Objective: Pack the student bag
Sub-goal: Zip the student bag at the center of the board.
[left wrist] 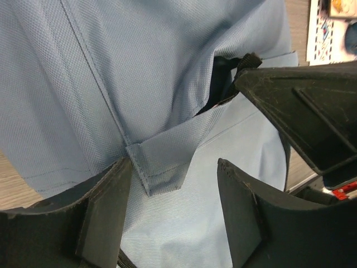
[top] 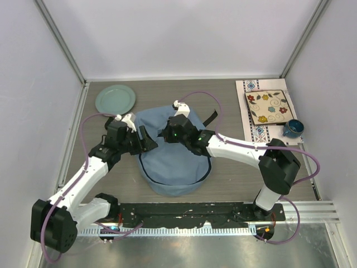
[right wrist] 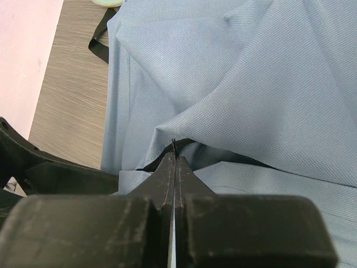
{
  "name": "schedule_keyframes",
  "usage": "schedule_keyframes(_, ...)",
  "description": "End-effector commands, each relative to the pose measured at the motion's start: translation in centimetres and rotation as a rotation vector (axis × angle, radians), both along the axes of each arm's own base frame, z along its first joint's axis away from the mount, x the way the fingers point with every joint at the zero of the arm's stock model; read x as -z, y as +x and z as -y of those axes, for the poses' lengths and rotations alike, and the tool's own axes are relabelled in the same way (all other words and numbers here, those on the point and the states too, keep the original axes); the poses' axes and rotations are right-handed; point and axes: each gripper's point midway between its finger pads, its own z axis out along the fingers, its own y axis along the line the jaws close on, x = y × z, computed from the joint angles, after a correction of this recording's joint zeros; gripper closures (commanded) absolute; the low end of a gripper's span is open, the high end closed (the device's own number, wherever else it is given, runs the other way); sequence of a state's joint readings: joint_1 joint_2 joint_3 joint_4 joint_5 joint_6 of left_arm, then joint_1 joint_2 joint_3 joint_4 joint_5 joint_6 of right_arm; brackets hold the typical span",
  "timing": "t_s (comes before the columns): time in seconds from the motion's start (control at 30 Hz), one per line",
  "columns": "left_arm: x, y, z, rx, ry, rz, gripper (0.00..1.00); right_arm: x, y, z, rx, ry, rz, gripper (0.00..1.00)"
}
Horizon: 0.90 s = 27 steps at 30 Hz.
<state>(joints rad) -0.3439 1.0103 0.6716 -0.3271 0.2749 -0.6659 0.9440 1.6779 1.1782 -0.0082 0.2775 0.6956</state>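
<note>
The student bag (top: 174,162), a soft light-blue backpack, lies in the middle of the table. My left gripper (top: 146,139) is at its left side, open, its jaws (left wrist: 174,167) either side of a folded fabric tab (left wrist: 159,164) without pinching it. My right gripper (top: 167,133) comes in from the right over the bag's top. It (right wrist: 174,153) is shut on the thin dark zipper pull (right wrist: 174,143), where the black zipper (right wrist: 149,163) gapes a little. The right gripper's black body (left wrist: 301,95) looms just beyond the left one.
A green plate (top: 115,99) lies at the back left. At the back right, a flower-patterned square plate (top: 269,106) and a blue mug (top: 292,128) rest on a white placemat (top: 250,89). A black strap (top: 211,118) trails from the bag's far side.
</note>
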Motion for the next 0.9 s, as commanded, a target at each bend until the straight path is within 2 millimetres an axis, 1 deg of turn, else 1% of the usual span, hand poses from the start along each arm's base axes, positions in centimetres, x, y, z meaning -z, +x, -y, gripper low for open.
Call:
schedule_keyframes(0.0, 0.1, 0.3, 0.3, 0.056, 0.065, 0.035, 0.36, -2.9, 1.4, 0.4, 0.053, 0.057, 0.062, 0.99)
schedule_keyframes(0.2, 1.2, 0.3, 0.4, 0.062, 0.127, 0.019, 0.50, -3.3, 1.4, 0.5, 0.053, 0.059, 0.068, 0.99)
schedule_keyframes(0.23, 1.2, 0.4, 0.4, 0.060, 0.130, 0.020, 0.57, -3.3, 1.4, 0.5, 0.052, 0.061, 0.066, 0.99)
schedule_keyframes(0.27, 1.3, 0.4, 0.4, 0.057, 0.133, 0.017, 0.60, -3.4, 1.4, 0.5, 0.050, 0.061, 0.067, 0.99)
schedule_keyframes(0.3, 1.3, 0.6, 0.5, 0.054, 0.132, 0.020, 0.64, -3.4, 1.3, 0.5, 0.049, 0.063, 0.068, 0.99)
schedule_keyframes(0.33, 1.4, 0.7, 0.4, 0.043, 0.135, 0.022, 0.76, -3.4, 1.3, 0.5, 0.048, 0.066, 0.067, 0.99)
schedule_keyframes(0.4, 1.5, 1.0, 0.3, 0.030, 0.138, 0.025, 0.83, -3.3, 1.1, 0.4, 0.041, 0.067, 0.061, 0.99)
schedule_keyframes(0.43, 1.6, 1.0, 0.2, 0.024, 0.140, 0.021, 0.90, -3.3, 1.0, 0.6, 0.041, 0.069, 0.061, 0.99)
schedule_keyframes(0.5, 1.5, 1.2, 0.2, 0.011, 0.139, 0.027, 1.00, -3.1, 0.9, 0.8, 0.045, 0.066, 0.059, 0.99)
schedule_keyframes(0.53, 1.7, 1.3, 0.1, 0.009, 0.142, 0.023, 1.00, -2.8, 0.7, 1.1, 0.047, 0.059, 0.056, 0.99)
schedule_keyframes(0.63, 1.9, 1.4, 0.0, 0.004, 0.149, 0.022, 1.00, -2.7, 0.8, 2.0, 0.078, 0.034, 0.064, 0.99)
schedule_keyframes(0.67, 2.0, 1.3, -0.1, 0.000, 0.154, 0.019, 1.00, -3.0, 1.0, 2.3, 0.092, 0.032, 0.073, 0.99)
schedule_keyframes(0.7, 2.0, 1.5, -0.4, -0.009, 0.167, 0.023, 1.00, -2.3, 1.2, 3.5, 0.128, -0.015, 0.067, 0.99)
schedule_keyframes(0.87, 1.7, 1.3, -1.1, -0.030, 0.187, 0.046, 1.00, -2.0, 1.9, 6.3, 0.205, -0.061, 0.068, 0.99)
